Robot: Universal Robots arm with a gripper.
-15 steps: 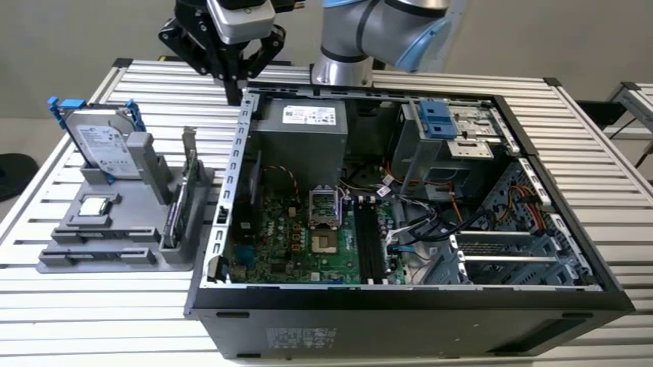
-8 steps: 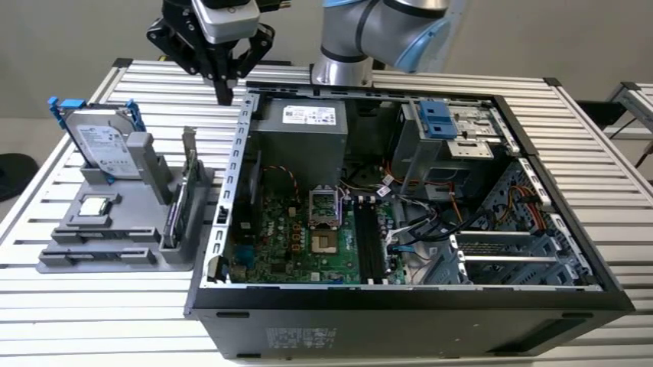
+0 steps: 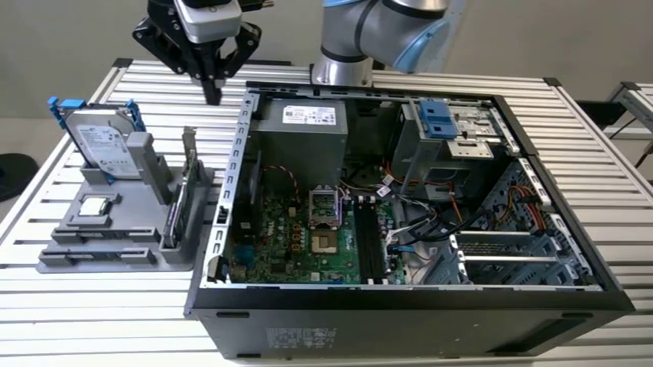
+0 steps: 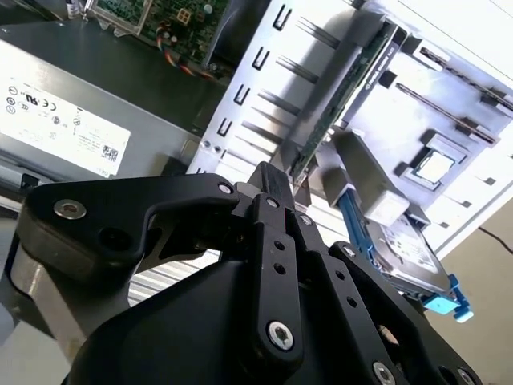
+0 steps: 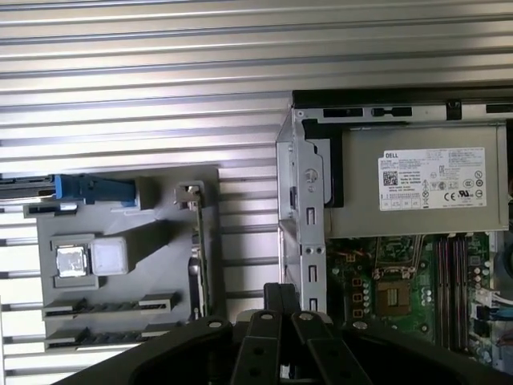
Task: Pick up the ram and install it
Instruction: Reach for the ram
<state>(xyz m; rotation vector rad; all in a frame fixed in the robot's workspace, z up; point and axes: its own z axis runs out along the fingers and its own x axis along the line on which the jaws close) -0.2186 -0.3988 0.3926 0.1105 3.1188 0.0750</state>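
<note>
Slatted aluminium table (image 3: 102,306), far side: gripper (image 3: 212,93), claw pressed together and empty, high beside grey fixture (image 3: 115,267); I judge the ram (image 3: 107,254) wants a square, thin-edge pinch.

My gripper (image 3: 212,93) reads matt black on screen. I see the table (image 3: 102,321) in silver ribbed slats, the computer case (image 3: 408,329) black, its motherboard (image 3: 290,245) green. At the exterior view's left, a grey holder (image 3: 61,264) carries a silver hard drive (image 3: 100,145) with bright blue rails (image 3: 63,102).
</note>
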